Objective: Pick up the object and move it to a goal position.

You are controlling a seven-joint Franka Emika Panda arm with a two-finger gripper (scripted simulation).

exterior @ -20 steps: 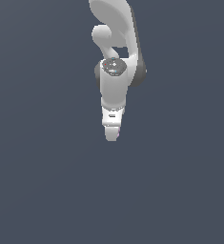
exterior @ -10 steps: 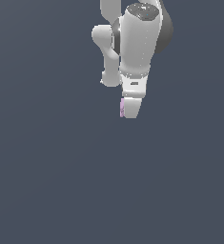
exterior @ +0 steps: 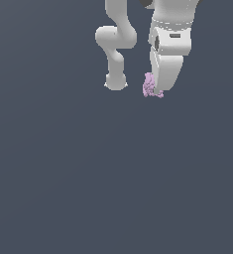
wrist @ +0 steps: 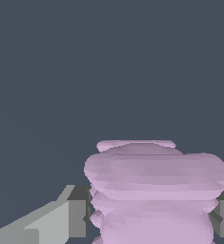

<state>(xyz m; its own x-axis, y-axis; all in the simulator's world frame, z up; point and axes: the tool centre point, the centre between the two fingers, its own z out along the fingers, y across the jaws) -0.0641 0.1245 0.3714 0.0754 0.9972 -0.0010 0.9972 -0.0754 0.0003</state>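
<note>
pink object (exterior: 148,85) half behind gripper (exterior: 160,89)

A simulated scene, apparently: flat, featureless grey-blue backdrop (exterior: 63,188), no furnishings to identify it.

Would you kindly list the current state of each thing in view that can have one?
gripper: shut on the pink-purple block, one finger on each side of it.
pink-purple block: held between the fingers, sticking out past the fingertips, with no surface visibly touching it.
</note>
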